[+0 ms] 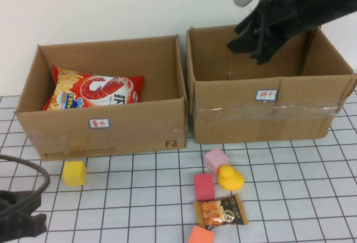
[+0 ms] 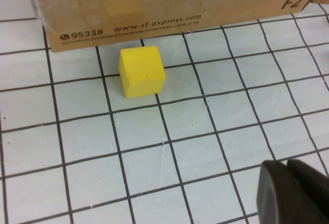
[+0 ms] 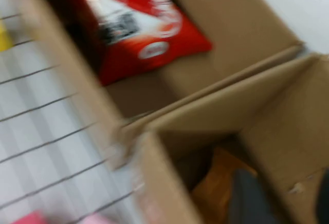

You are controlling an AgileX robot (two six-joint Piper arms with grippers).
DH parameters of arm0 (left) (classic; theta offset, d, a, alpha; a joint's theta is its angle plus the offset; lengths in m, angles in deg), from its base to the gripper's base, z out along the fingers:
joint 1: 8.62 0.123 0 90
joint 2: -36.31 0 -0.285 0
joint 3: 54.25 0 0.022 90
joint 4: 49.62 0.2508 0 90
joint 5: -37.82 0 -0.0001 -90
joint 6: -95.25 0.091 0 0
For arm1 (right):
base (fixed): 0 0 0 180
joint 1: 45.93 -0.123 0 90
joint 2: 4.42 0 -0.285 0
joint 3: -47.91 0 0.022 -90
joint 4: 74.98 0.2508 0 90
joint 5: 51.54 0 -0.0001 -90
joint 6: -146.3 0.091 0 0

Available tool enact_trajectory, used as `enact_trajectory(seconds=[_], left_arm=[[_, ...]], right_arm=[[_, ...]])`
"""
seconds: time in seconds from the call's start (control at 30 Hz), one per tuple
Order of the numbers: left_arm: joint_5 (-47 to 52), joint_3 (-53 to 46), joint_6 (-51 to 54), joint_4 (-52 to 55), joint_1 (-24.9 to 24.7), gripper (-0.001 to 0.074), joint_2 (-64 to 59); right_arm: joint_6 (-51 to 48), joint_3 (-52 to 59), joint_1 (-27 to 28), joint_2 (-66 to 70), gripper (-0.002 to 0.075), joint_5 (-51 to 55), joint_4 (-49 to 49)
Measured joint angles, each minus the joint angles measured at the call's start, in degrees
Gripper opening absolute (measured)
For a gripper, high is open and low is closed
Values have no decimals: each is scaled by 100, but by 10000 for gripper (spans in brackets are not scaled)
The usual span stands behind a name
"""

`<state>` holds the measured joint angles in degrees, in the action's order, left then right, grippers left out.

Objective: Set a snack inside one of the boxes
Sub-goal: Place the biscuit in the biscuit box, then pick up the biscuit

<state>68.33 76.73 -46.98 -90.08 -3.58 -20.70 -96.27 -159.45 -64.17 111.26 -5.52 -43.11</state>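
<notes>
While my right gripper hangs over the right box, half open, its motion unreadable, an orange snack lies inside below; the left gripper sits parked, shut and empty.

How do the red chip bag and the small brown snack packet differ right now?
The red chip bag lies inside the left box, leaning on its back wall; the brown snack packet lies flat on the grid table, outside both boxes. The bag is far larger. Both are sealed, untouched: the right gripper hangs over the right box, the left gripper sits parked low.
</notes>
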Motion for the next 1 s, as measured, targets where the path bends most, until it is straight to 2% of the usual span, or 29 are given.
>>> enact_trajectory(seconds=[0.13, 0.23, 0.37, 0.6, 0.77, 1.0], left_arm=[[0, 0, 84, 0, 0, -1, 0], [0, 0, 120, -22, 0, -1, 0], [-89, -115, 326, -309, 0, -1, 0], [-89, -121, 506, -496, 0, -1, 0], [-141, -179, 528, -562, 0, -1, 0], [-202, -179, 704, -643, 0, -1, 0]], right_arm=[[0, -41, 0, -396, 84, 937, -163], [0, -53, 0, -481, 25, 1575, -229], [35, 105, 0, -479, 6, 2306, -294], [-98, 1141, -80, -426, 2, 2351, -464], [-518, 2064, -700, -402, 2, 2272, -956], [-498, 2685, -1606, -364, 2, 1568, -1882]])
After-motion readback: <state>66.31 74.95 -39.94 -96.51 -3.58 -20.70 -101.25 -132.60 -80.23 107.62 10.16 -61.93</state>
